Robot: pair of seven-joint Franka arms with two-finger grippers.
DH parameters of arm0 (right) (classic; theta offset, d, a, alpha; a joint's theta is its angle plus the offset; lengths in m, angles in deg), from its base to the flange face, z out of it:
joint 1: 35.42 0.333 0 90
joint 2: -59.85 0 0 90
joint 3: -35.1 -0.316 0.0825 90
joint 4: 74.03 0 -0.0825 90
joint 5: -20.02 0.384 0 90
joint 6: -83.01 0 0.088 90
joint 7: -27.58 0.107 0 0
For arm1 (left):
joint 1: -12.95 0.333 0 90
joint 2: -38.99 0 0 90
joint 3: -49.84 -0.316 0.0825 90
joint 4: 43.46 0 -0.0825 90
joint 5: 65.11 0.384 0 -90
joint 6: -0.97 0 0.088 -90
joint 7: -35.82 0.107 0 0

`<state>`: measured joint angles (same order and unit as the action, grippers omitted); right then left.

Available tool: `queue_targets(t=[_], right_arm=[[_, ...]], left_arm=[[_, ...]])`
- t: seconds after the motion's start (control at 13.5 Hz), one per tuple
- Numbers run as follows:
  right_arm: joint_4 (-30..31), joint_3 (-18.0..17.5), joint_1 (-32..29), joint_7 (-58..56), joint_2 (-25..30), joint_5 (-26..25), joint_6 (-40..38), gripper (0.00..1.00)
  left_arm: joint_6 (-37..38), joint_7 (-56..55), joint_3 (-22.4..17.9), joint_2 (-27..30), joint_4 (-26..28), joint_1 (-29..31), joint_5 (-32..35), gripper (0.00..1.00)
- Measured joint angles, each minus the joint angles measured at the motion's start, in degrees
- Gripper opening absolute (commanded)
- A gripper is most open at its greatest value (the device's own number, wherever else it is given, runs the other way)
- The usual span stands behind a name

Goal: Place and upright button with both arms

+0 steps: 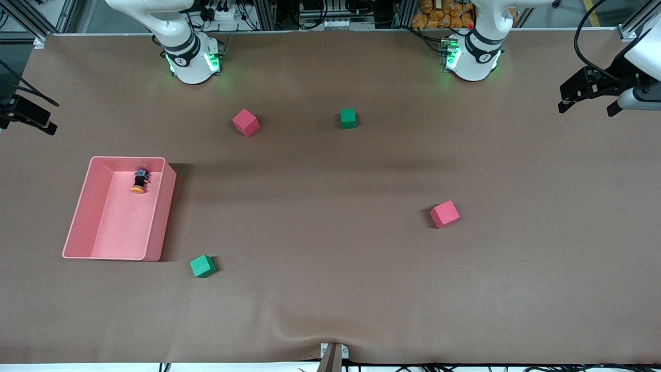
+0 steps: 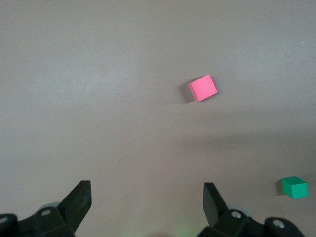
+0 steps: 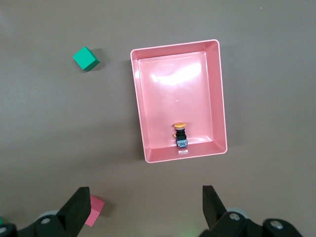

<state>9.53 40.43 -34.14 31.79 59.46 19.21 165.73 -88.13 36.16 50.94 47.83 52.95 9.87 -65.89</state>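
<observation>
Both end effectors, left (image 2: 145, 205) and right (image 3: 145, 207), gape wide and empty; button (image 3: 180, 134) lies in the pink tray (image 3: 217, 94).

Even overhead light, soft shadows, glare inside pink bin (image 3: 217, 94)

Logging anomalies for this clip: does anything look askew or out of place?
Yes: the tiny black push-button with an orange cap lies on its side in the pink plastic bin, near the wall farthest from the front camera. The four foam cubes sit scattered but flat.
</observation>
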Motion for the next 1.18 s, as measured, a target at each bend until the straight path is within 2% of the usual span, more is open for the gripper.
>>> queue_targets(t=[0.52, 1.18], right_arm=[[0.4, -0.1, 0.0, 0.0, -0.1, 0.0, 0.0, 1.00], [0.4, -0.2, 0.1, -0.1, -0.4, 0.0, 0.1, 1.00]], left_arm=[[-0.1, 0.0, -0.1, -0.1, -0.2, 0.6, 0.0, 1.00], [0.0, 0.0, -0.1, -1.2, -3.5, 1.5, 0.0, 1.00]])
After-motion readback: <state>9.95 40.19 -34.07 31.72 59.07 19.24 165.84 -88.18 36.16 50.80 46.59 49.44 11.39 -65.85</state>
